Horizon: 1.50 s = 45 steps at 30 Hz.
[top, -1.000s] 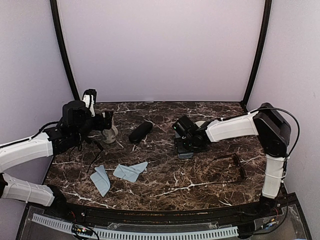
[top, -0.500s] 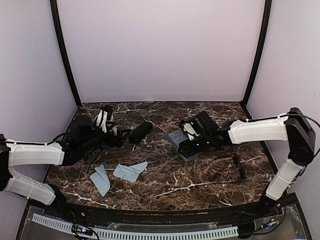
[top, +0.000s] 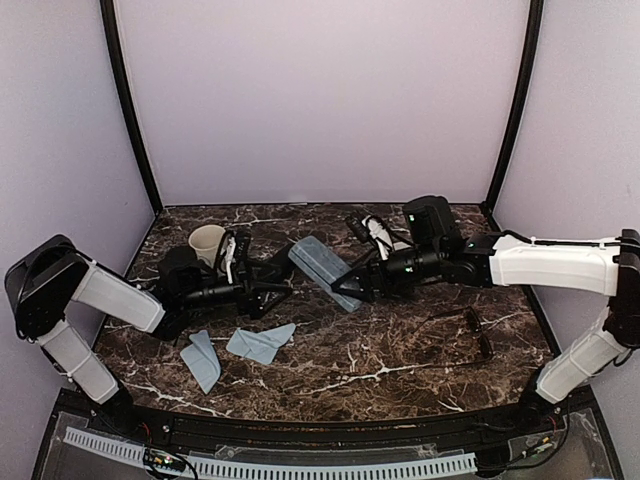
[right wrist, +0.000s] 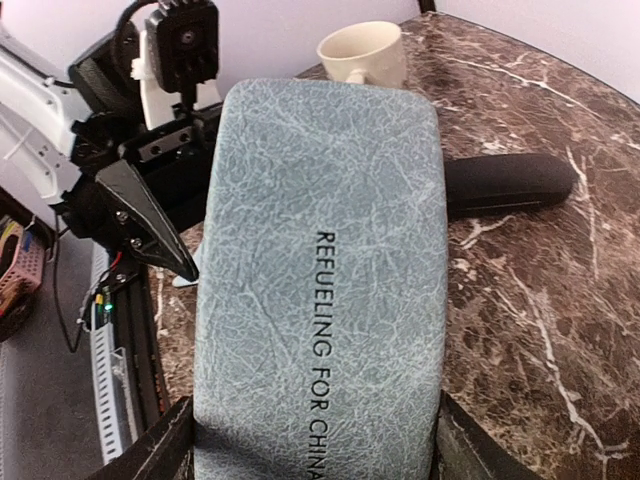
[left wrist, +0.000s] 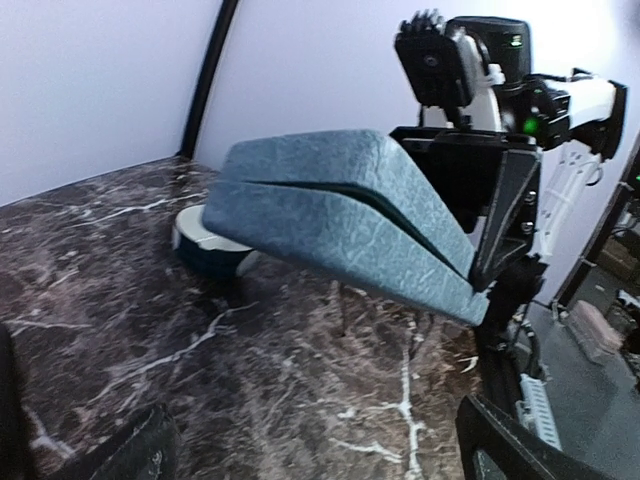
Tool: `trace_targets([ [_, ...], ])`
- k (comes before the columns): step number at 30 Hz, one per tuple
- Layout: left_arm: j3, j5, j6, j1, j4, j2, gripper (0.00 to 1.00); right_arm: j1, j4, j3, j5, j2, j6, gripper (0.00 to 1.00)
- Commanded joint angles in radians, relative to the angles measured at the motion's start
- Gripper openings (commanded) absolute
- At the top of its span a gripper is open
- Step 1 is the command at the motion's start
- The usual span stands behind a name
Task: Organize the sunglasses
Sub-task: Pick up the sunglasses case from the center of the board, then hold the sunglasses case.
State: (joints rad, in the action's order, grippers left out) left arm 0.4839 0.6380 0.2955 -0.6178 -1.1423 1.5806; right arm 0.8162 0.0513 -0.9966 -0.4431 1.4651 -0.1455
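Jaws, right gripper [top: 350,285]: clamped on blue-grey case [top: 320,262], held above tabletop [top: 400,350] centre; left gripper [top: 262,292]: spread wide, empty, facing that case.

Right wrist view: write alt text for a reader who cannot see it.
A blue-grey glasses case printed REFUELING FOR CHINA fills the frame, gripped by the right gripper. Behind it on the marble table are a cream cup and a black oblong case.
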Motion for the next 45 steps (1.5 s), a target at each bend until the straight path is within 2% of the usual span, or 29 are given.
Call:
trace_targets([
  [1, 0.030, 0.177, 0.204, -0.023, -0.365, 0.083, 0.99, -0.004, -0.177, -0.015, -0.156, -0.005, -0.059, 0.26],
  [4, 0.056, 0.214, 0.283, -0.026, -0.445, 0.130, 0.99, -0.004, -0.195, -0.023, -0.188, 0.016, -0.075, 0.26],
  [13, 0.084, 0.190, 0.236, -0.053, -0.374, 0.112, 0.99, 0.008, -0.244, -0.030, -0.227, 0.039, -0.092, 0.25],
  [26, 0.128, 0.157, 0.258, -0.069, -0.376, 0.100, 0.99, 0.025, -0.302, -0.040, -0.308, 0.060, -0.124, 0.25],
  [32, 0.122, 0.154, 0.247, -0.071, -0.369, 0.079, 0.92, 0.026, -0.312, -0.042, -0.330, 0.068, -0.131, 0.25],
  [37, 0.121, 0.162, 0.251, -0.071, -0.369, 0.071, 0.90, 0.028, -0.334, -0.039, -0.350, 0.084, -0.146, 0.25],
  [41, 0.121, 0.168, 0.249, -0.072, -0.364, 0.069, 0.82, 0.029, -0.339, -0.033, -0.343, 0.082, -0.146, 0.25],
  [43, 0.116, 0.168, 0.249, -0.071, -0.364, 0.066, 0.83, 0.029, -0.342, -0.031, -0.341, 0.082, -0.148, 0.25],
  [45, 0.107, 0.163, 0.249, -0.072, -0.364, 0.061, 0.87, 0.029, -0.342, -0.031, -0.338, 0.083, -0.149, 0.24],
])
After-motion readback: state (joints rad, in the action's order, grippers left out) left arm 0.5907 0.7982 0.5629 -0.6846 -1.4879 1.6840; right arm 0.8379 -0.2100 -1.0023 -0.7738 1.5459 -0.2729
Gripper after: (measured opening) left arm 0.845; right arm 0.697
